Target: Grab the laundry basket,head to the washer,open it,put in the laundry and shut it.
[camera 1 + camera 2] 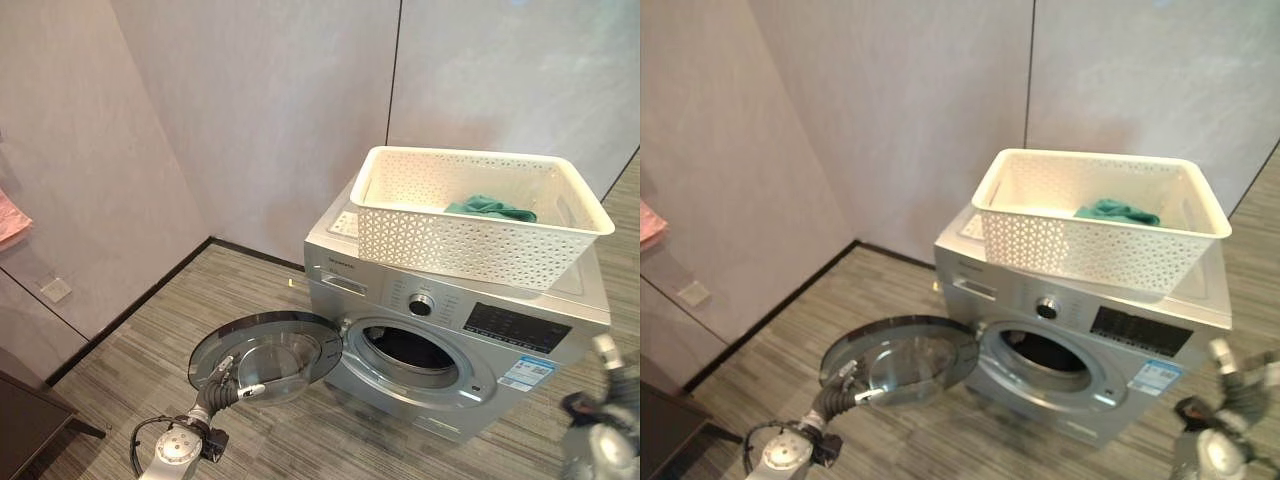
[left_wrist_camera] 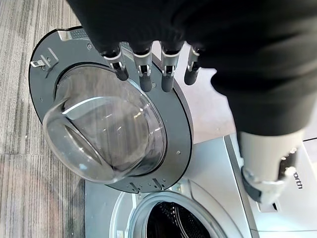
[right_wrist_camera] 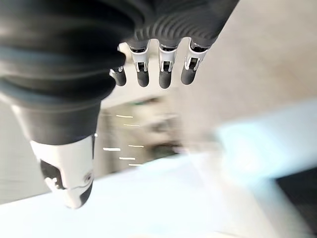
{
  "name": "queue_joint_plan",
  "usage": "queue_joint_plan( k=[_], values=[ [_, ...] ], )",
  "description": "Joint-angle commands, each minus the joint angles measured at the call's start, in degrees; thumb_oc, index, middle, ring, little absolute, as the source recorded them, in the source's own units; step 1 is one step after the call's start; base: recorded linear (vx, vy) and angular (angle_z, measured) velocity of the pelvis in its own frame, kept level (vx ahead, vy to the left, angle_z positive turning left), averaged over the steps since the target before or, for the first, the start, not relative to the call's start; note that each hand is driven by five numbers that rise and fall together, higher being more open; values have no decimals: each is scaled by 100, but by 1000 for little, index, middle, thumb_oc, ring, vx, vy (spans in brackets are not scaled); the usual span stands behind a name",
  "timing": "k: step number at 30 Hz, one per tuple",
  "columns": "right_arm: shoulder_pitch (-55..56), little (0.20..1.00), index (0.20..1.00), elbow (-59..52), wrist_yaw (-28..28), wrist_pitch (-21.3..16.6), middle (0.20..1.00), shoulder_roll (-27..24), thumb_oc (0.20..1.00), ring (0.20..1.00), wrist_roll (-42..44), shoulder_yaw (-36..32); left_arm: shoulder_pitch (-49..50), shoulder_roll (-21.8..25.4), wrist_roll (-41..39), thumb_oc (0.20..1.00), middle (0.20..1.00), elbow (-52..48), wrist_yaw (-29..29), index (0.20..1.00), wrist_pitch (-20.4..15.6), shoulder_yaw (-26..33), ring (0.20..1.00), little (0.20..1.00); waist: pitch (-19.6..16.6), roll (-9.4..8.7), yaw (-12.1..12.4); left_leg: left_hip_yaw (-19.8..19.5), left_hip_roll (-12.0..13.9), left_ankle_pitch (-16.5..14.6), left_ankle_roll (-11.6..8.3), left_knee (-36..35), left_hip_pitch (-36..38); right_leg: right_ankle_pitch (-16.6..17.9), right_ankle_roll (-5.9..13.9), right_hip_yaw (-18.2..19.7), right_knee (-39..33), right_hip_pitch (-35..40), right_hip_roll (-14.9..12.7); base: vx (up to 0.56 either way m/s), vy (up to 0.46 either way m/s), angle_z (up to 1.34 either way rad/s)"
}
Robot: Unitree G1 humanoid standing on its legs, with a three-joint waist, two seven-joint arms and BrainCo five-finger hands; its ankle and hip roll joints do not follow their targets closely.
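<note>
While both the left hand [image 2: 148, 69] and right hand [image 3: 153, 69] hang loose-fingered and empty, the soft, light green laundry [image 1: 490, 209], up beyond them in the basket [image 1: 470, 245], probably wants a bunched pinch.

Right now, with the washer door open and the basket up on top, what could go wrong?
The white perforated plastic basket sits skewed on the silver front-loading washing machine, one corner overhanging; a clumsy reach for the green cloth might tip it off. The round glass door hangs wide open by the left hand, which could knock or strain it.
</note>
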Motion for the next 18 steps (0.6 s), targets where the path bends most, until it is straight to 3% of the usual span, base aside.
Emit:
queue_joint_plan(
  k=[1,5,6,7,9,10,11,12,14,16,18],
  values=[
    [-801,1000,1000,-326,-648,-483,1000,-381,1000,1000,-990,-181,-366,192,160,1000,1000,-128,206,1000,-201,208,1000,1000,288,-70,87,-130,144,-1002,144,405,249,-41,153,-312,559,-509,-230,0,0,0],
    [-1235,1000,1000,-940,-940,-166,1000,-982,1000,1000,-1808,-228,-414,206,243,1000,1000,-94,143,1000,-217,72,1000,1000,196,-117,202,-179,154,-1013,135,380,246,-30,144,-383,558,-463,-222,2,-6,4],
    [-1330,1000,1000,-881,-879,139,1000,-1496,1000,1000,-2174,-169,-401,249,282,1000,1000,-127,44,1000,-240,8,1000,1000,165,-191,287,-203,155,-1025,124,393,237,-6,133,-433,556,-436,-226,4,-10,19],
    [-1362,1000,1000,-845,-892,159,1000,-1543,1000,1000,-2191,-154,-401,226,282,1000,1000,-130,39,1000,-242,3,1000,1000,165,-171,287,-204,151,-1028,125,398,234,-5,135,-434,551,-434,-231,-5,-12,17],
    [-1455,1000,1000,-663,-731,464,1000,-2130,1000,1000,-2498,16,-403,252,272,1000,1000,-152,-44,1000,-261,-27,1000,1000,157,-218,355,-227,154,-1036,118,417,215,9,123,-459,538,-423,-225,-15,-31,4],
    [-1502,1000,1000,-190,-261,869,1000,-2867,1000,1000,-2556,347,-403,347,257,1000,1000,-179,-142,1000,-280,-76,1000,1000,155,-359,458,-253,175,-1022,103,436,195,13,108,-484,529,-411,-211,-6,-59,2],
    [-1641,1000,1000,247,122,1085,1000,-3427,1000,1000,-2595,638,-376,350,212,1000,1000,-229,-238,1000,-273,-105,1000,1000,166,-389,505,-259,199,-1055,84,448,213,-22,106,-494,523,-379,-186,-21,-46,0],
    [-1732,1000,1000,332,129,1059,1000,-3495,1000,1000,-2572,706,-373,315,210,1000,1000,-239,-242,1000,-269,-84,1000,1000,171,-369,482,-257,185,-1018,89,449,187,13,97,-491,510,-399,-197,2,-34,0],
    [-2063,1000,1000,1029,799,1458,1000,-4452,1000,1000,-2948,1352,-356,361,152,1000,1000,-314,-392,1000,-267,-170,1000,1000,201,-483,582,-274,215,-1006,62,468,169,8,81,-517,497,-369,-172,-34,-37,1],
    [-2744,1000,1000,1749,1243,1660,1000,-5092,1000,1000,-2757,1991,-443,460,57,1000,1000,-319,-461,1000,-239,-364,1000,1000,195,-624,717,-305,237,-974,42,487,126,8,58,-548,487,-358,-147,-24,-34,3],
    [-4225,1000,1000,2968,1702,1727,1000,-5452,1000,1000,-2254,3278,-563,545,-43,1000,1000,-276,-542,1000,-180,-496,1000,1000,238,-708,783,-334,257,-956,24,526,77,10,40,-570,475,-356,-121,0,0,0]
  ],
)
